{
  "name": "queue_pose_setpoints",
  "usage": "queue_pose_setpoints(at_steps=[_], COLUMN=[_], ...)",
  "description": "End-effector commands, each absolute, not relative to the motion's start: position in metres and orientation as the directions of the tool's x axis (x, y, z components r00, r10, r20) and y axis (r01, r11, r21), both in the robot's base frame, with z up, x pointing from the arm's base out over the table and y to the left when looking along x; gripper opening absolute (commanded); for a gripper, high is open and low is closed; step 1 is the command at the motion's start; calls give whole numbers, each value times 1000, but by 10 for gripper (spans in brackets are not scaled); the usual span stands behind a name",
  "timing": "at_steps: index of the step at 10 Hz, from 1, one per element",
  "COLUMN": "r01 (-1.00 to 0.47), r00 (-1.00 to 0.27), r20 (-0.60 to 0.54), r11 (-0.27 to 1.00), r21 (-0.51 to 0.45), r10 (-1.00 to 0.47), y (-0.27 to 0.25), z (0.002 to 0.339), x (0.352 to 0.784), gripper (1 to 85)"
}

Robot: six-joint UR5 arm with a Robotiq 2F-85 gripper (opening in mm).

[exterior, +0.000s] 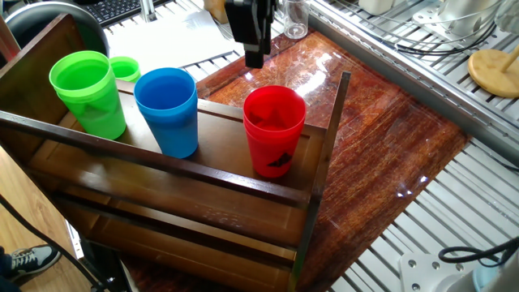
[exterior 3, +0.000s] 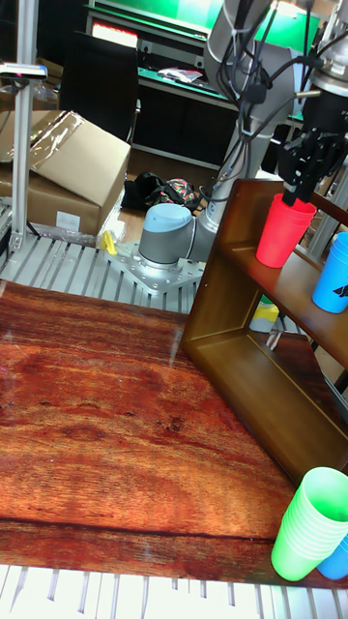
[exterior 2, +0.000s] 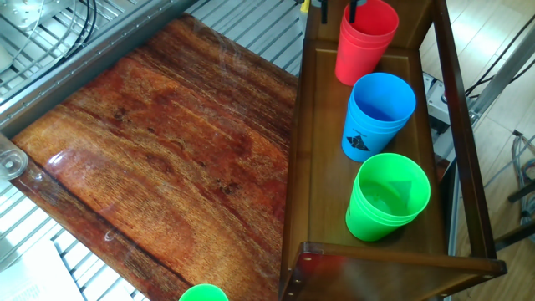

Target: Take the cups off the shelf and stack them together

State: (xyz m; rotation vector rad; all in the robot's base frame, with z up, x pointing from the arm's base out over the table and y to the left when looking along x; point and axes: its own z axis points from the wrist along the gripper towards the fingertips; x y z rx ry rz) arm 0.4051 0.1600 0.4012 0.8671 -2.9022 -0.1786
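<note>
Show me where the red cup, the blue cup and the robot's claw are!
red cup (exterior: pixel 274 134): one fixed view, on its front wall.
blue cup (exterior 2: pixel 378 117): the other fixed view, on its side wall.
gripper (exterior 3: pixel 302 188): tall fixed view, between its fingertips, at the red cup's rim.
</note>
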Motion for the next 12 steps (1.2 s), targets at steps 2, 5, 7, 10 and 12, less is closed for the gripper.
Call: queue_pose_setpoints(at_steps=[2, 5, 7, 10, 12], r01=[-575, -570, -609, -628, -628], r00=[-806, -807, -778, -766, -765], r20=[64, 79, 81, 69, 71], r11=[804, 807, 780, 766, 767], r21=[150, 154, 144, 134, 134], r10=[-588, -585, -623, -640, -640], y=[162, 162, 158, 157, 156], z=[395, 398, 398, 397, 397], x=[399, 400, 401, 404, 404], gripper=[343, 333, 327, 330, 330])
